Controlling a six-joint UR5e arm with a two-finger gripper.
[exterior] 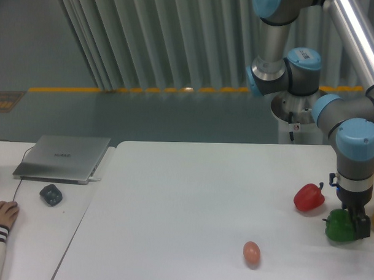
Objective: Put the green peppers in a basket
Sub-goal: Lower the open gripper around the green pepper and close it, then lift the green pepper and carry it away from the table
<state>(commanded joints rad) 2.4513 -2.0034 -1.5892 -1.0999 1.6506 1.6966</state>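
In the fixed camera view, the fingers [358, 227] are seen lowered over the right side of the green pepper [340, 226], which sits on the bench [191, 195] directly below and slightly left of them. Whether the fingers are clamped on it cannot be told. A red pepper [308, 198] lies up-left of the fingers, an egg [251, 252] farther left. No basket is visible.
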